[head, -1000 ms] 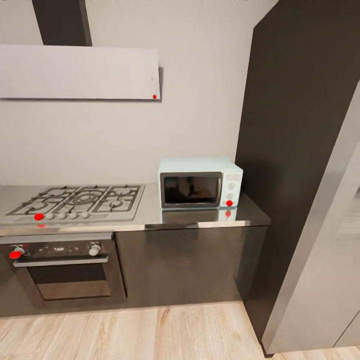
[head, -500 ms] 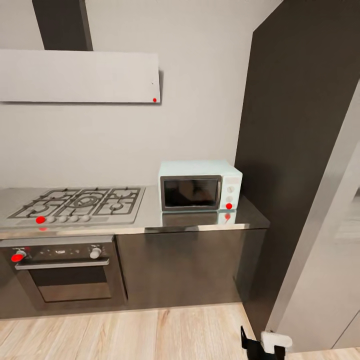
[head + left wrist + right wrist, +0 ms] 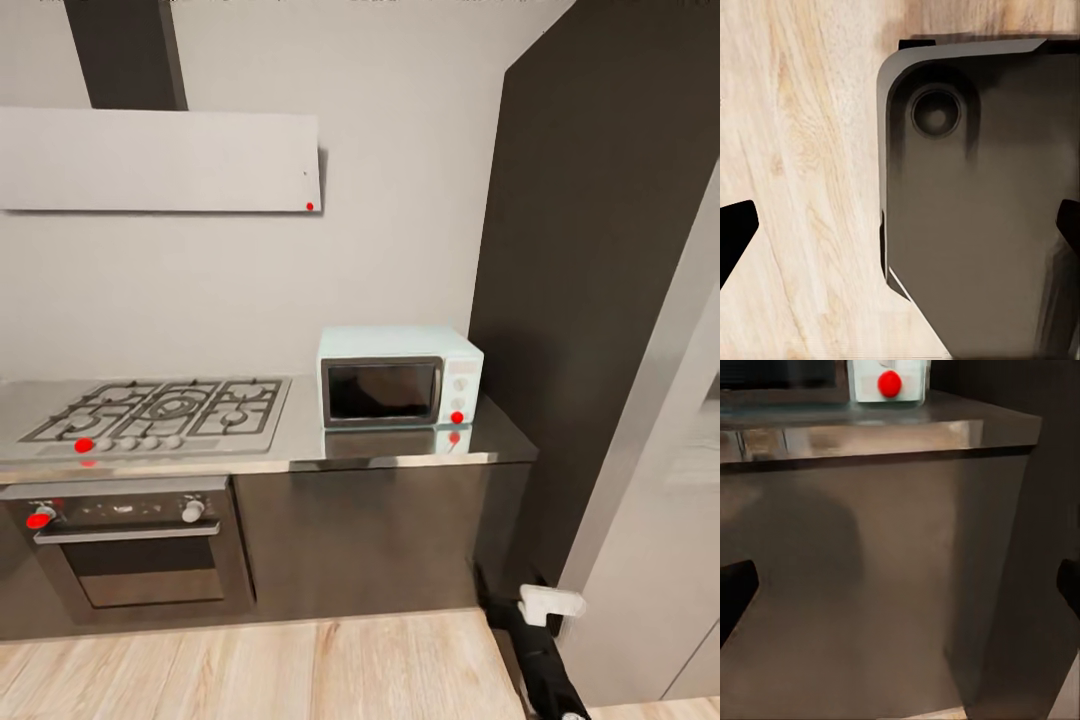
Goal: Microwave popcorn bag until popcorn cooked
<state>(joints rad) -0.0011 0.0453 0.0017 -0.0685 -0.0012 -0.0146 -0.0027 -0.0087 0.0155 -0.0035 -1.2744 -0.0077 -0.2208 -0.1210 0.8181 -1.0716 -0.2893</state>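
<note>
- Right gripper (image 3: 900, 585): in the right wrist view its two dark fingertips (image 3: 735, 589) sit at opposite edges of the frame, spread wide with nothing between them, facing the glossy black cabinet front (image 3: 855, 585) under the countertop (image 3: 870, 431).
- Right arm (image 3: 545, 650): seen from the head camera at about 5 o'clock, a black limb with a white fitting, low over the wooden floor (image 3: 250, 670) beside the tall dark cabinet (image 3: 600, 250).
- Left gripper (image 3: 900, 229): its fingertips (image 3: 735, 232) also stand far apart at the frame's edges, holding nothing, above pale wood flooring (image 3: 802, 187) and a dark grey moulded body (image 3: 975, 225) with a round recess.
- Microwave (image 3: 400, 377): pale blue-white, door closed, standing on the countertop (image 3: 400, 445) near the head view's centre, a little toward 3 o'clock; a red dot marks its side panel. The same red dot and panel (image 3: 886, 381) appear in the right wrist view.
- Gas hob (image 3: 160, 412): steel with black grates, at 9 o'clock from the microwave, a red dot among its front knobs.
- Oven (image 3: 130, 545): dark steel, built in below the hob, door shut.
- Hood (image 3: 160, 160): flat white panel on the wall at about 11 o'clock.
- Popcorn bag: cannot be made out on the visible stretch of counter.
</note>
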